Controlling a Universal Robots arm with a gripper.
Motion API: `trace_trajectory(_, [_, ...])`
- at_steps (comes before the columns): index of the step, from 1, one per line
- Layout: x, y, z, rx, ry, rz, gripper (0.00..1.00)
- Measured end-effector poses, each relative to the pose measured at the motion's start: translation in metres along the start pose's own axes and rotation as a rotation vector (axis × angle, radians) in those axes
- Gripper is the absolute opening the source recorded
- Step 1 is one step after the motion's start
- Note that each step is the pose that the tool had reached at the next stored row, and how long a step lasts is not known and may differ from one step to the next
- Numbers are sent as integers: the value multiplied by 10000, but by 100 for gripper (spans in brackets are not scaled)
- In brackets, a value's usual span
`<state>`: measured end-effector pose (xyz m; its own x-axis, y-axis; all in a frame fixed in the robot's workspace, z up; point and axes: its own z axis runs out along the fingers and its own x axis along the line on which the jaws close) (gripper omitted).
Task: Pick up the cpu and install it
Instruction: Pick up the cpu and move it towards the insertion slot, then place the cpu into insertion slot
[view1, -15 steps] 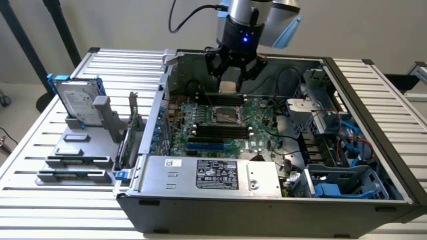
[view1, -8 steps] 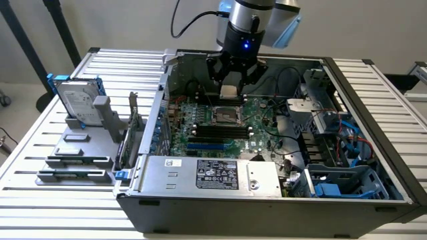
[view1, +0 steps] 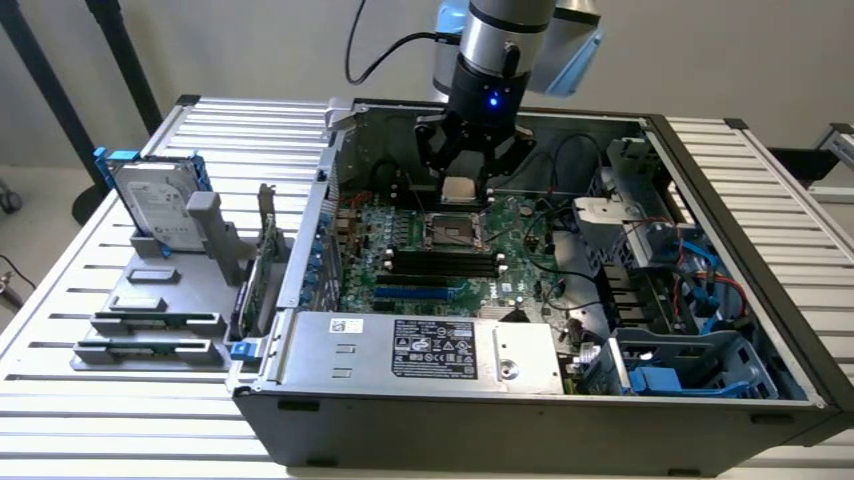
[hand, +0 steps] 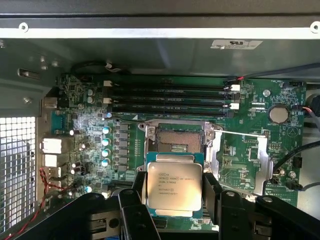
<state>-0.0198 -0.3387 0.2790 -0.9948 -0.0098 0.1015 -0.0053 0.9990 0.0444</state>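
My pincer (view1: 462, 178) pinches the cpu (hand: 174, 183) by two sides, flat, shiny top up. The cpu hangs above the open socket (hand: 175, 141), not in it yet.

One robot arm (view1: 501, 40) carries one gripper (view1: 461, 182) with two fingers (hand: 212, 192). There is one cpu (hand: 174, 186). One open computer case (view1: 534, 430) holds one motherboard (hand: 82, 122), one socket (hand: 176, 141), eight memory slots (hand: 170, 97), one coin battery (hand: 278, 114) and one power supply (view1: 414, 350). One hard drive (view1: 158, 200) with one blue bracket (view1: 107, 165) stands on one grey rack (view1: 220, 245). Beneath everything lies one slatted table (view1: 67, 275).
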Motion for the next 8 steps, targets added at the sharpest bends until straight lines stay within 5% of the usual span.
trace_trajectory(8, [0,0,1,-2,0,-1,55])
